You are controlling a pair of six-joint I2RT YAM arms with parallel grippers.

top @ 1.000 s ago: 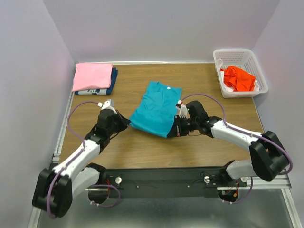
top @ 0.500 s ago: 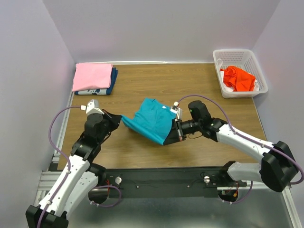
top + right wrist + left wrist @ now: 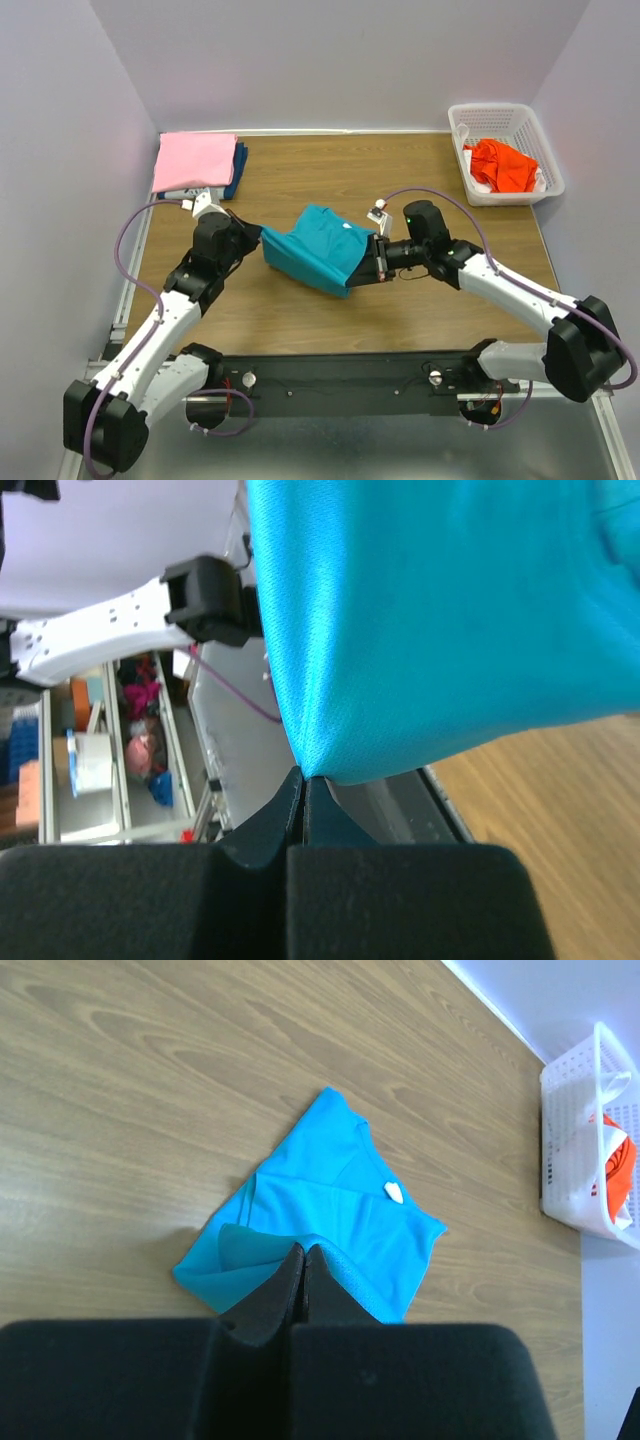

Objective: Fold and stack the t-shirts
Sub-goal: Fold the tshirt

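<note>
The teal t-shirt (image 3: 318, 252) is held up off the middle of the table between both arms, its far part still resting on the wood (image 3: 335, 1185). My left gripper (image 3: 256, 240) is shut on its left corner; my right gripper (image 3: 362, 270) is shut on its right corner (image 3: 305, 770). A folded pink t-shirt (image 3: 194, 160) lies on a folded dark blue t-shirt (image 3: 238, 170) at the back left. The orange-red t-shirt (image 3: 502, 165) sits crumpled in the white basket (image 3: 470, 120).
The white lattice basket (image 3: 570, 1140) stands at the back right corner of the wooden table (image 3: 300, 310). Grey walls close in the left, back and right sides. The arm bases' black rail (image 3: 350, 385) runs along the near edge.
Both grippers lifted the teal shirt's near edge off the table and carried it toward the back; the left arm swung up and left, and the shirt now hangs smooth between them.
</note>
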